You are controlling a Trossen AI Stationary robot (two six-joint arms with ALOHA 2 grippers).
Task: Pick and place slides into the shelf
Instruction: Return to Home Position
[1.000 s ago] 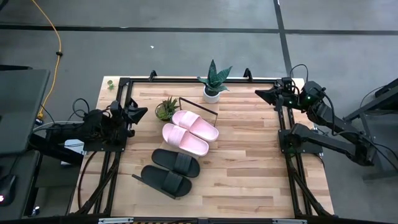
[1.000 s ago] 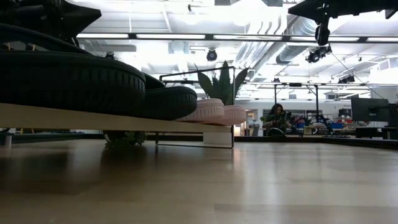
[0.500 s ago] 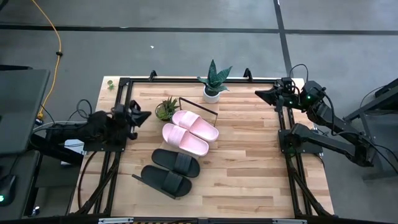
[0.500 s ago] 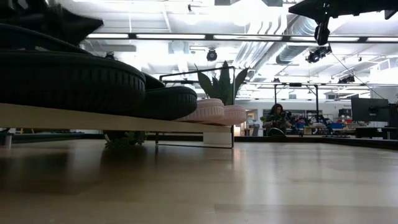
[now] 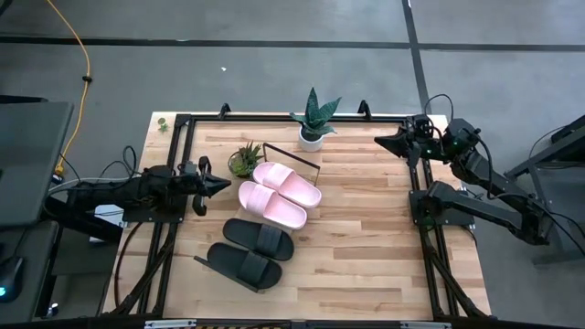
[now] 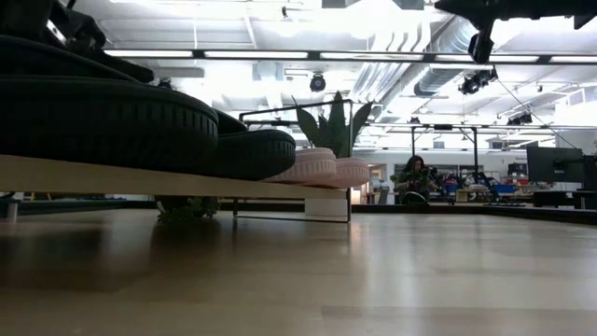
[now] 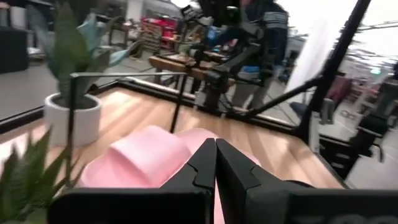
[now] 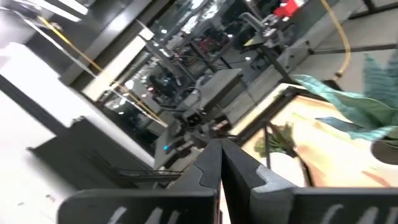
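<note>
Four slides lie side by side on the shelf [image 6: 112, 175], which runs at a slant across the left half of the wooden table [image 5: 366, 238]. From the shelf's back end you have the first pink slide [image 5: 286, 183], the second pink slide [image 5: 271, 205], the first black slide [image 5: 260, 238], and the second black slide [image 5: 243, 265] at the front end. Each one touches or nearly touches the next. In the low view all four rest flat on the pale board, with the black pair looming closest to the camera.

Your left gripper [image 5: 219, 184] hangs over the table's left edge, pointing at the pink pair and just beside it without touching. Its wrist view shows the fingers [image 7: 202, 165] pressed together, holding nothing, with a pink slide straight ahead.

Your right gripper [image 5: 379, 140] is at the table's back right corner, well apart from the shelf. Its fingers [image 8: 208, 165] are also together and hold nothing.

Two plants stand near the shelf's back end: a small succulent [image 5: 245, 158] and a snake plant in a white pot [image 5: 313, 123]. One person [image 6: 413, 177] shows far off in the room behind.
</note>
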